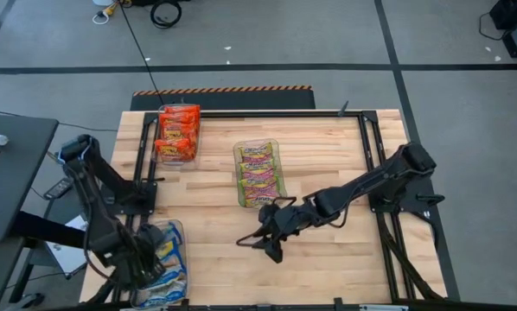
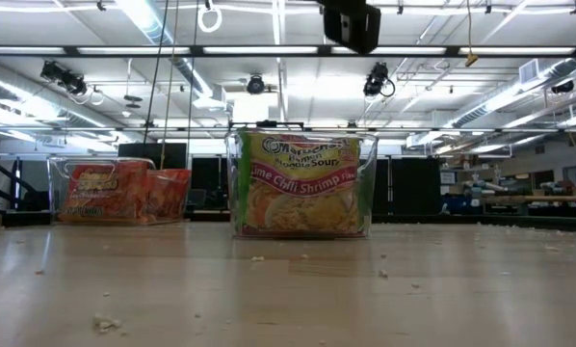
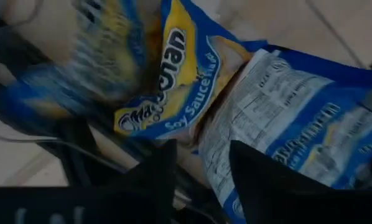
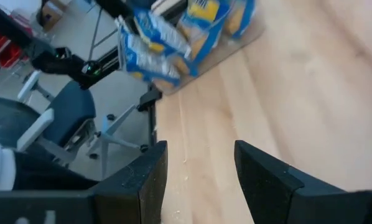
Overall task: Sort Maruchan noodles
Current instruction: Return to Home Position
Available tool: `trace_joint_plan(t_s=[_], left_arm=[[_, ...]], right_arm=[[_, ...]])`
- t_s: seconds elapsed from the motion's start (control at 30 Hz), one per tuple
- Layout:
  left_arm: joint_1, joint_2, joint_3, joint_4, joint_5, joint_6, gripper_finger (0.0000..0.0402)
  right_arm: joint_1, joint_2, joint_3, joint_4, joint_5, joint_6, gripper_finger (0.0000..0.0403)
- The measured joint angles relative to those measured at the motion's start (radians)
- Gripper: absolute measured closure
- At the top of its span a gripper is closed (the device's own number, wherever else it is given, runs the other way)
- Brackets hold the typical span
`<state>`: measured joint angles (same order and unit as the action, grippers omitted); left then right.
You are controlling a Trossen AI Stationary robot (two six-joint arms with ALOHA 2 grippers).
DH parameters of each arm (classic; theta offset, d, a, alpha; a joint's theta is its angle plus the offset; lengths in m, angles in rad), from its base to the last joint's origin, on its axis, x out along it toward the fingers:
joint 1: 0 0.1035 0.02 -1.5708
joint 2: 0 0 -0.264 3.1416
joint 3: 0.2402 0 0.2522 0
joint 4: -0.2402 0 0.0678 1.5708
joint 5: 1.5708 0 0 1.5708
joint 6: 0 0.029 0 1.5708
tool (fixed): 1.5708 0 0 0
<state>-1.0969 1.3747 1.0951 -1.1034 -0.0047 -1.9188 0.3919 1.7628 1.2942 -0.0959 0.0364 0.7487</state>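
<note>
Blue packets lie in a clear bin at the left edge of the counter. The bin's long side runs along that edge. The left fingers hang right over the packets, partly open and pinching nothing. The packets are just under the tips, so I think this arm should go straight up first, or it may catch a packet or the bin wall. The right fingers are partly open and empty too, high over bare wood in the middle, well apart from every bin. Orange-red packets and yellow-pink-green packets sit in their own bins.
</note>
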Motion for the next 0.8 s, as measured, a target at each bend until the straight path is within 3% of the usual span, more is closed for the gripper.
trace_joint_plan(t_s=[0.1, 0.27, 0.4, 0.47, 0.57, 0.67, 0.73, 0.8], left_arm=[[0.003, -0.051, 0.003, -0.029, -0.044, 0.051, 0.0223], [0.091, -0.126, 0.004, -0.022, -0.33, 0.251, 0.0207], [0.284, -0.147, 0.004, 0.084, -0.443, 0.521, 0.0226], [0.396, -0.147, -0.002, 0.228, -0.475, 0.705, 0.0245], [0.549, -0.147, -0.042, 0.54, -0.466, 1.004, 0.0285], [0.688, -0.148, -0.102, 0.777, -0.391, 1.182, 0.0334], [0.766, -0.169, -0.157, 0.854, -0.342, 1.244, 0.0371], [0.83, -0.219, -0.212, 0.902, -0.306, 1.318, 0.0392]], right_arm=[[-0.01, -0.054, 0.0, -0.056, 0.031, -0.025, 0.0211], [-0.013, -0.152, -0.006, -0.096, 0.164, -0.198, 0.0222], [-0.019, -0.223, -0.099, 0.036, 0.181, -0.336, 0.0281], [-0.023, -0.266, -0.193, 0.156, 0.181, -0.381, 0.0327], [-0.038, -0.344, -0.379, 0.402, 0.18, -0.426, 0.0389], [-0.057, -0.455, -0.56, 0.615, 0.188, -0.448, 0.0388], [-0.069, -0.551, -0.656, 0.652, 0.218, -0.467, 0.0389], [-0.079, -0.664, -0.744, 0.583, 0.256, -0.487, 0.0391]])
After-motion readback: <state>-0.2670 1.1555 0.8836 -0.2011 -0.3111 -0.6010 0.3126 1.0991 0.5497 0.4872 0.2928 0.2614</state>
